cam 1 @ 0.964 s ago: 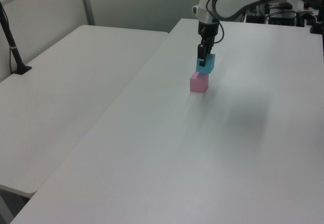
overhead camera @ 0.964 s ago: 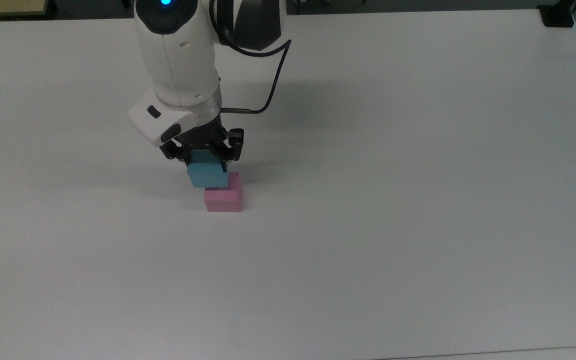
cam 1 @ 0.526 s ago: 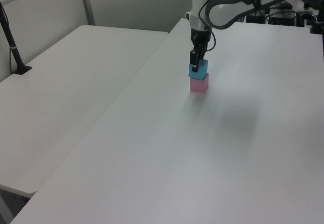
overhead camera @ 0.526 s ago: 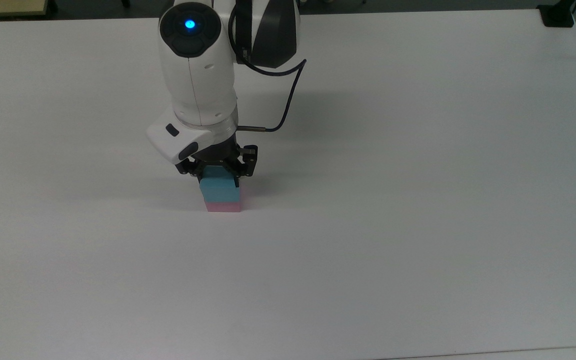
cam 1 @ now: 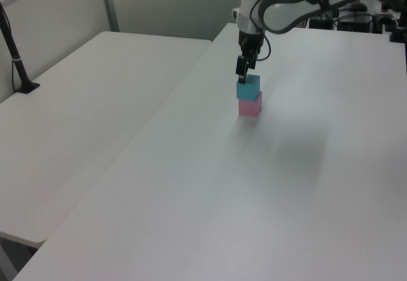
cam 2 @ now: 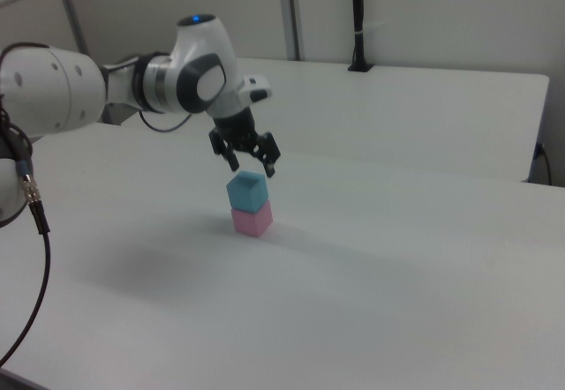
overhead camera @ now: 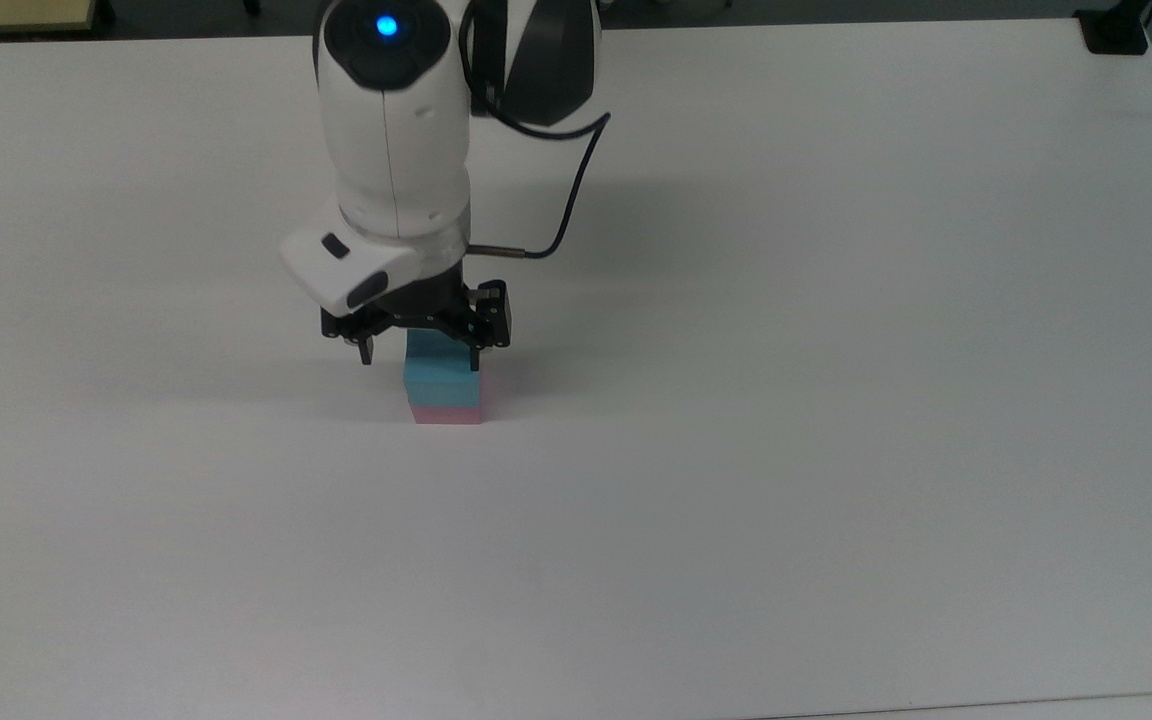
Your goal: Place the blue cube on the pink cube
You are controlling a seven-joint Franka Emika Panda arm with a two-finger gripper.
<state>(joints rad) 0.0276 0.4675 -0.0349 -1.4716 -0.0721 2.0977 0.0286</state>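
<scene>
White table (overhead camera: pixel 836 400), blue cube (overhead camera: pixel 442 376) on pink cube (overhead camera: pixel 447 413), gripper (overhead camera: pixel 420 352) (spread) just above

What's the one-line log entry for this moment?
gripper: open, above stack | blue cube: released, on pink cube | stack: upright on table

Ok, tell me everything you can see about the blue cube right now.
The small light sky-blue matte cube has plain, unmarked faces and looks like foam or painted wood. It sits upright, flat on top of the small matte pink cube of about the same size, edges roughly lined up, on the white table. The robot's black two-finger hand hangs just above it, open, with one finger on either side of its upper part and neither pressing it. Only the pink cube beneath visibly touches it.
</scene>
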